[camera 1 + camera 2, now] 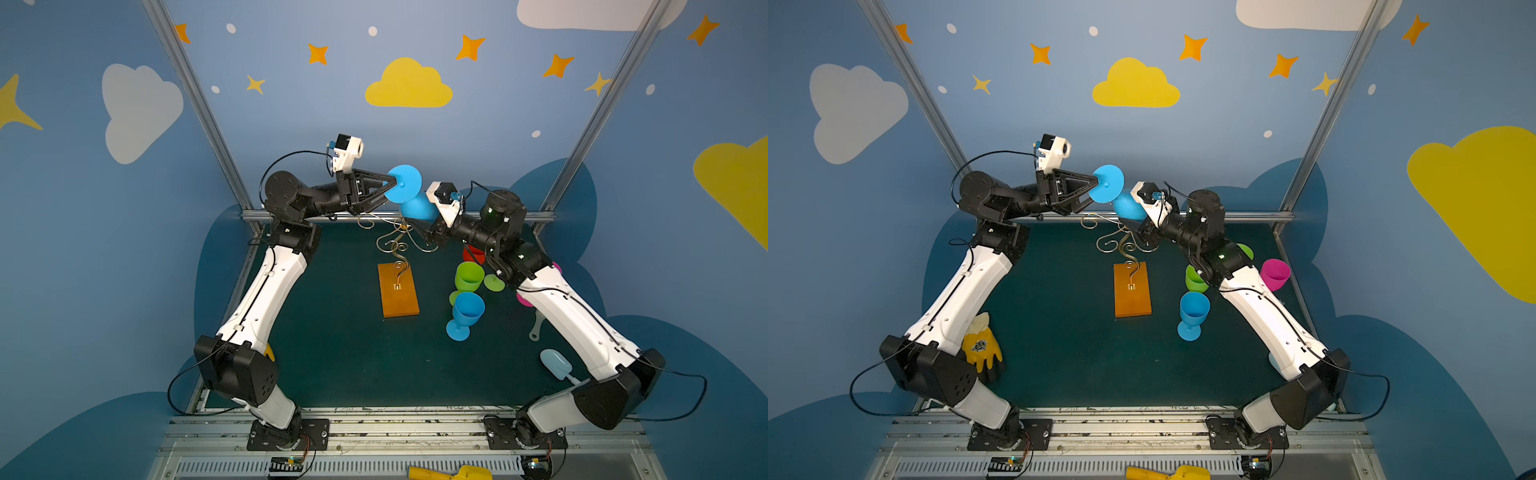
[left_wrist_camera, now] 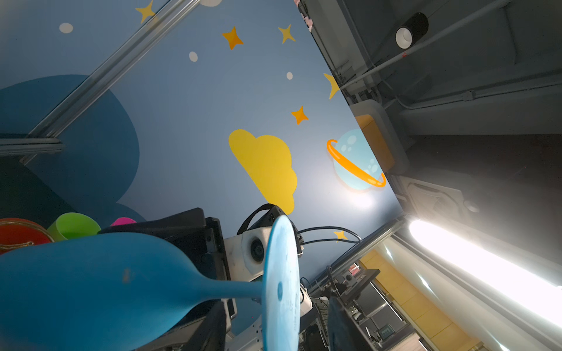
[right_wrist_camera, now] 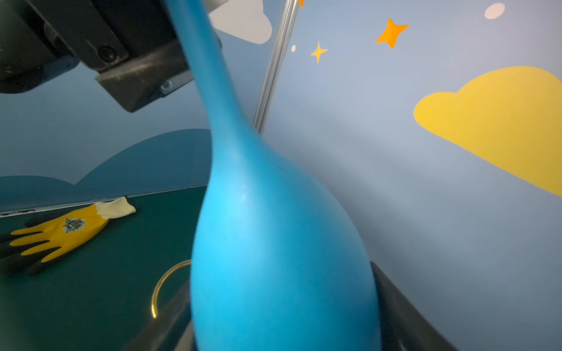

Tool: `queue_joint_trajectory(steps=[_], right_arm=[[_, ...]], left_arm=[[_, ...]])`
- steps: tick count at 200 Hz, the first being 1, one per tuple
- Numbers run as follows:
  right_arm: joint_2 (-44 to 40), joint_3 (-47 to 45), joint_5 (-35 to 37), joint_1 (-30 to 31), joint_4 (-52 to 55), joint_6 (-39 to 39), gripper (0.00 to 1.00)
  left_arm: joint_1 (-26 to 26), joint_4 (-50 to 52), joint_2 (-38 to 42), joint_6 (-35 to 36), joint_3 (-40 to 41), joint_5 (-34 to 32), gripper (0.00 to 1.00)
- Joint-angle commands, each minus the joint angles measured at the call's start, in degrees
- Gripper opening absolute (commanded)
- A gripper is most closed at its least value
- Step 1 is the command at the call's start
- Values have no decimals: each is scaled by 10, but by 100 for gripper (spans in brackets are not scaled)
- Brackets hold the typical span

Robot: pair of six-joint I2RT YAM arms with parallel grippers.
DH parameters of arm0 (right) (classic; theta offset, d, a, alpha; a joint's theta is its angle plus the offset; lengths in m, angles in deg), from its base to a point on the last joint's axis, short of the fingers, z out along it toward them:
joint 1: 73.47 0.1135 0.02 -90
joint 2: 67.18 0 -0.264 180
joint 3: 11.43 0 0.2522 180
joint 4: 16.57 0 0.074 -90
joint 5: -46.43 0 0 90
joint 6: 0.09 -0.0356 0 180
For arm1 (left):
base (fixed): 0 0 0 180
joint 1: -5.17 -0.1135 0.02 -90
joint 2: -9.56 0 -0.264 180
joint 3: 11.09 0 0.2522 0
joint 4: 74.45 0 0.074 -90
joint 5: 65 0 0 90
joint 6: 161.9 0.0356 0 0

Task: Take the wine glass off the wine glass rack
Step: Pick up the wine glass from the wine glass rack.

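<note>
A blue wine glass (image 1: 404,183) hangs tilted in the air above the wine glass rack (image 1: 398,291), foot up and to the left. The rack is gold wire scrolls on an orange-brown wooden base (image 1: 1132,293). My left gripper (image 1: 388,189) is open, its fingers on either side of the round foot (image 2: 281,282) with gaps on both sides. My right gripper (image 3: 282,319) is shut on the glass's bowl (image 3: 273,243), one finger pressed to each side. In both top views the wrist camera mostly hides the right gripper's fingers. A gold scroll (image 3: 164,282) shows just beside the bowl.
Right of the rack stand a green glass (image 1: 469,276), a second blue glass (image 1: 467,311), a red one (image 1: 473,253) and a pink one (image 1: 1275,274) by my right arm. A yellow glove (image 1: 980,343) lies near the left arm. A pale blue scoop (image 1: 555,363) lies front right.
</note>
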Motion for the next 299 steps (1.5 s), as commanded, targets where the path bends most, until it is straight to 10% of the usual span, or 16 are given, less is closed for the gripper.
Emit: queue_joint_trajectory(steps=[1, 29, 58, 136, 299], right_arm=[[-46, 6, 34, 4, 53, -38, 49], [-80, 18, 49, 6, 145, -62, 46], [-101, 48, 69, 8, 260, -87, 43], [-99, 121, 109, 31, 465, -145, 37], [-31, 146, 132, 121, 469, -173, 36]], left_arm=[[-12, 15, 34, 69, 14, -20, 60], [-25, 61, 77, 195, 67, -70, 65], [-9, 198, 142, 522, 121, -186, 65], [37, 67, 207, 964, 257, -247, 57], [99, 96, 213, 1124, 248, -273, 42]])
